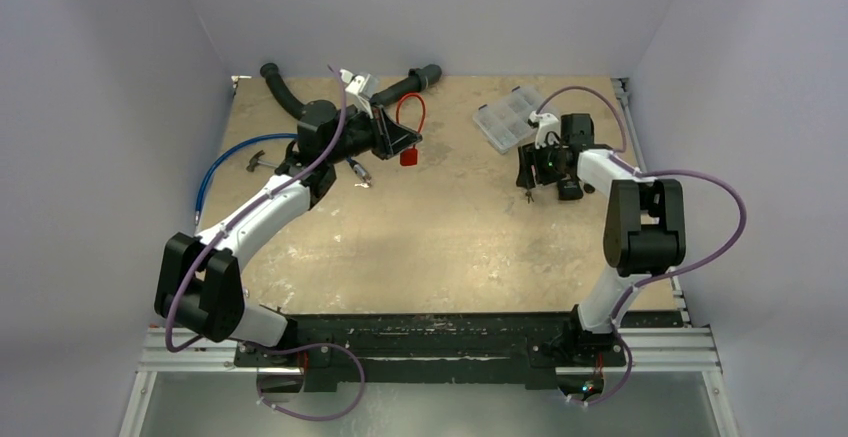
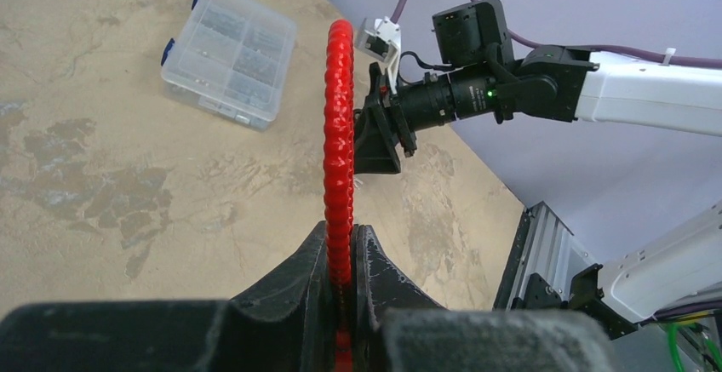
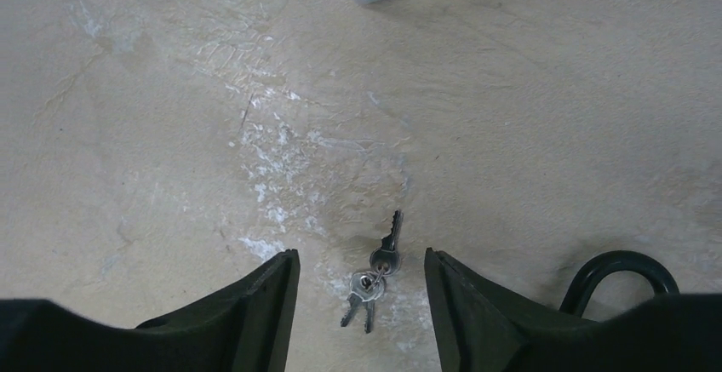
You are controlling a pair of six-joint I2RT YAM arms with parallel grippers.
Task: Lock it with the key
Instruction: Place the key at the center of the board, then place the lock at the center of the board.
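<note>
below, tiny silvery key (image 3: 389, 240), ribbed red cable (image 2: 339, 134)

At the bottom middle of the frame, the left gripper (image 2: 342, 278) was closed on a red cable (image 2: 339, 134), ribbed, which rose in a slight curve up the centre. A clear plastic box (image 2: 228, 55) with compartments sat on the sandy table (image 2: 102, 176) in the upper left. The right arm (image 2: 647, 91) reached in from the upper right, its black end just behind the cable.
</note>
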